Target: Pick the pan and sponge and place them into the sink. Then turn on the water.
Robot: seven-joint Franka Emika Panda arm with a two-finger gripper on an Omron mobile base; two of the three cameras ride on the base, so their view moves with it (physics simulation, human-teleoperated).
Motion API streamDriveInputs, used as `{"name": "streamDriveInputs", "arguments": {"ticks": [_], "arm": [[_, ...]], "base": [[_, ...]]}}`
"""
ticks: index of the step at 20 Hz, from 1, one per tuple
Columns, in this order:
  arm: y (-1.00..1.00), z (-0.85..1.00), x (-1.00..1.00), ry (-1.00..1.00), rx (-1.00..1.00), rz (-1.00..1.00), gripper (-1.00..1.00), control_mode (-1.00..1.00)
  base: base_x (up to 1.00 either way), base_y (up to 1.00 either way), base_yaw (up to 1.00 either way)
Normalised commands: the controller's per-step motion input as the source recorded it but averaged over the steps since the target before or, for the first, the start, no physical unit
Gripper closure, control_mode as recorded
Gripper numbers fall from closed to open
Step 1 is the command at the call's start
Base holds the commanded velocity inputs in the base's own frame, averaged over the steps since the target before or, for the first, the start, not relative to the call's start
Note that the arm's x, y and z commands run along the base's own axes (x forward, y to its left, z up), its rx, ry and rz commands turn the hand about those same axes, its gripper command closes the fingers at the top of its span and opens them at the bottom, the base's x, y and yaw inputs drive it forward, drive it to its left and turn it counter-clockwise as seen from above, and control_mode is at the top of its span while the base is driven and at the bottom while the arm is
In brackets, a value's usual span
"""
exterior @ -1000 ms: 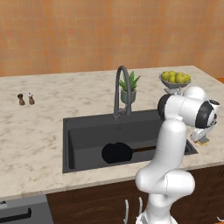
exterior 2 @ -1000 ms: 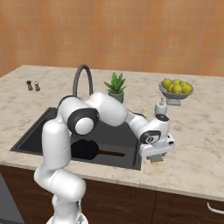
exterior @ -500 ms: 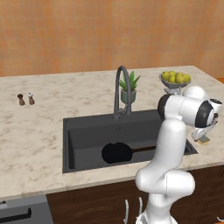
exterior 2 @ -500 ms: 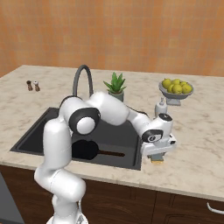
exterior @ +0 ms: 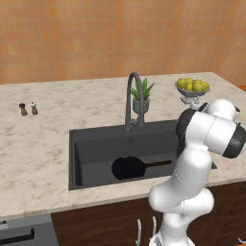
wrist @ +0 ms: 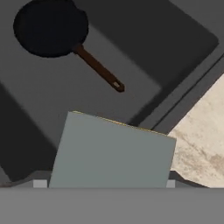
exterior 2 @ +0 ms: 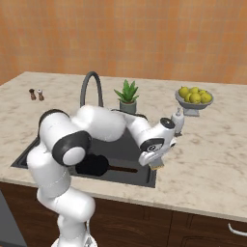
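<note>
The flat round black frying pan with the thin brown handle (exterior: 129,167) is lying on the floor of the big dark grey rectangular sink (exterior: 91,144) — the hand view has it at upper left (wrist: 51,29), handle pointing toward the sink's right wall. The two-finger gripper (exterior 2: 155,163) hangs over the sink's right edge, clamped on the small rectangular sponge (wrist: 113,153). From the hand camera you mostly get its grey-green scouring face with a thin yellow line along the top edge. In the right base view a bit of yellow sponge (exterior 2: 156,165) pokes out under the hand. The tall arched dark faucet (exterior: 133,98) stands at the back rim — a small potted green plant (exterior: 142,96) just beside it, and a grey bowl of yellow lemons (exterior 2: 194,98) further right on the speckled beige marble counter (exterior 2: 212,159).
</note>
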Motion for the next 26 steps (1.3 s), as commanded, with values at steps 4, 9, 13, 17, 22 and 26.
{"name": "streamDriveInputs", "arguments": {"ticks": [4, 9, 13, 17, 22, 26], "arm": [[1.00, 0.20, 0.00, -0.05, 0.00, 0.56, 1.00, -1.00], [0.93, 0.14, 0.10, 0.00, 0.05, 0.67, 1.00, -1.00], [0.69, -0.01, 0.46, 0.00, 0.22, 0.64, 1.00, -1.00], [0.48, -0.01, 0.44, 0.00, 0.41, 0.58, 1.00, -1.00], [0.48, -0.14, 0.11, -0.06, 0.24, 0.39, 1.00, -1.00], [0.69, -0.48, 0.22, -0.03, 0.00, 0.17, 1.00, -1.00]], "base": [[0.00, 0.00, 0.00], [0.00, 0.00, 0.00], [0.00, 0.00, 0.00], [0.00, 0.00, 0.00], [0.00, 0.00, 0.00], [0.00, 0.00, 0.00]]}}
